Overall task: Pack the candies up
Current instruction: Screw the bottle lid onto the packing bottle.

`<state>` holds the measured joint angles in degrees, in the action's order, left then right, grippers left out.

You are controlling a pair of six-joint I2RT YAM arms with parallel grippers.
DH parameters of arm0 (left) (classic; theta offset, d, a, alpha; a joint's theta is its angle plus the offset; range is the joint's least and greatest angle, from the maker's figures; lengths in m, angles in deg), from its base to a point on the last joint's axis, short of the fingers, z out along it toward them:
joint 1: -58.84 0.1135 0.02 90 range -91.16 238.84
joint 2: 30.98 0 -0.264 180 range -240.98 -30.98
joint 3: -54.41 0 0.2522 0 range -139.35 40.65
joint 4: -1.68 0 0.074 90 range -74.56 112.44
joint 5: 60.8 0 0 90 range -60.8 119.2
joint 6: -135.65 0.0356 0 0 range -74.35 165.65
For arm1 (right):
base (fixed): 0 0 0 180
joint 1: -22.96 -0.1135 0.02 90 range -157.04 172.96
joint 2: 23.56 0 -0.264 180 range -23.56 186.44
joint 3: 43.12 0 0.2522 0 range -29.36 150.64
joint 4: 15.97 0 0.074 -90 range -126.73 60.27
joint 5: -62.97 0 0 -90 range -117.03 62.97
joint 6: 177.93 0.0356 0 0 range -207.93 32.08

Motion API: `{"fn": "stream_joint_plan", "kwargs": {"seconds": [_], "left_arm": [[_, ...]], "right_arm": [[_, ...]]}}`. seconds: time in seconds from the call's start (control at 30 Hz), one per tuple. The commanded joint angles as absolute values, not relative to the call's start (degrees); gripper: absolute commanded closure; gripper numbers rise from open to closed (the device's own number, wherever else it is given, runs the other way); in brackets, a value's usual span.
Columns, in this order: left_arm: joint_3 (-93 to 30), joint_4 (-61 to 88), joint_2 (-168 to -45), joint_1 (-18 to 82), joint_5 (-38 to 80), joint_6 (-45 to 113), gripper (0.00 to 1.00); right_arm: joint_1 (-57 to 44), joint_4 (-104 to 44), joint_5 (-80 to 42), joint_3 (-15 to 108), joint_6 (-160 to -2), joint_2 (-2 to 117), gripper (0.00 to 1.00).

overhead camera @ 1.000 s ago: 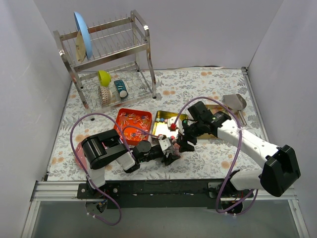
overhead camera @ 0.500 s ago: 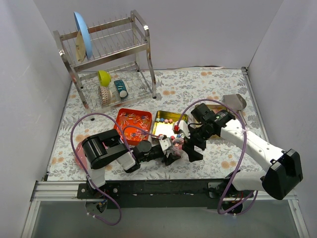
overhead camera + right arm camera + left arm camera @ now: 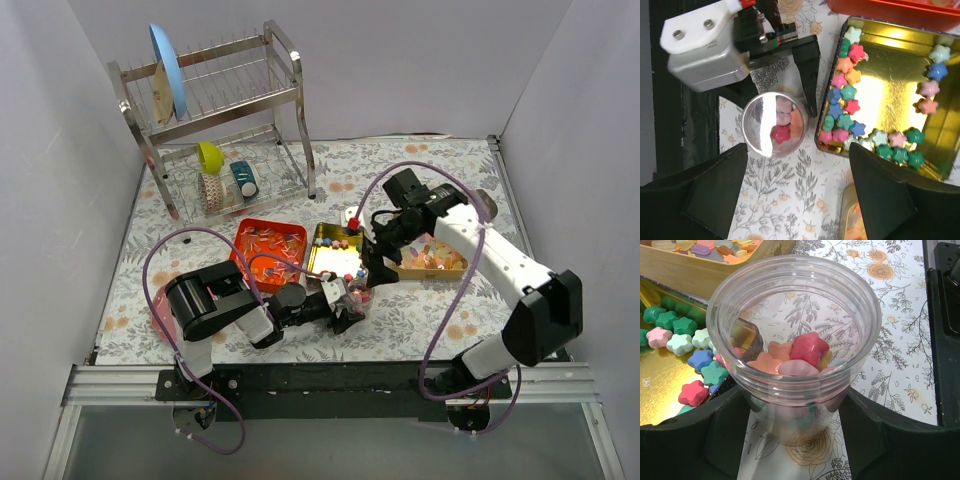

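My left gripper (image 3: 343, 304) lies low on the table and is shut on a clear plastic cup (image 3: 795, 315), its fingers (image 3: 700, 440) on both sides of the base. The cup holds several star-shaped pastel candies (image 3: 800, 357). More star candies (image 3: 845, 107) lie in a gold tin (image 3: 890, 90) beside the cup (image 3: 774, 125). My right gripper (image 3: 797, 200) hovers open and empty above the cup and the tin's near edge. Orange-yellow jellies fill a tan tray (image 3: 435, 258). Wrapped pieces lie in an orange tray (image 3: 270, 245).
A dish rack (image 3: 215, 130) with a blue plate, cups and a yellow bowl stands at the back left. A metal scoop (image 3: 487, 202) lies at the back right, partly behind my right arm. A pink object (image 3: 160, 322) sits by the left arm's base.
My right gripper swung to the near side of the cup, then rose and moved back over the cup and trays. My left gripper and the cup have not moved.
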<state>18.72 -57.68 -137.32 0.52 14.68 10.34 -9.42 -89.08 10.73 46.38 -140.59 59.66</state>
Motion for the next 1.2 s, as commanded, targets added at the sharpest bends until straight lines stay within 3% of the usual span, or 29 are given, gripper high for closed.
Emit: {"fn": "stream_joint_plan", "kwargs": {"seconds": [0.0,0.37,0.7,1.03,1.17], "left_arm": [[20.4,-42.7,-140.5,1.0,17.2,10.6,1.0],[20.6,-43.1,-140.4,1.1,18.0,10.5,1.0],[20.6,-43.3,-140.7,1.1,18.5,10.2,1.0],[20.5,-43.2,-140.8,1.1,18.5,10.2,1.0],[20.5,-43.0,-140.8,1.1,17.7,10.3,1.0]], "right_arm": [[-11.0,-88.2,17.0,48.3,-142.0,64.2,0.18],[-11.6,-96.5,18.7,48.0,-147.0,68.3,0.14],[-11.5,-97.8,14.6,42.4,-147.9,64.8,0.14],[-11.4,-102.0,8.6,33.1,-147.8,52.7,0.13],[-11.1,-97.1,7.8,35.1,-144.4,50.8,0.12]]}}
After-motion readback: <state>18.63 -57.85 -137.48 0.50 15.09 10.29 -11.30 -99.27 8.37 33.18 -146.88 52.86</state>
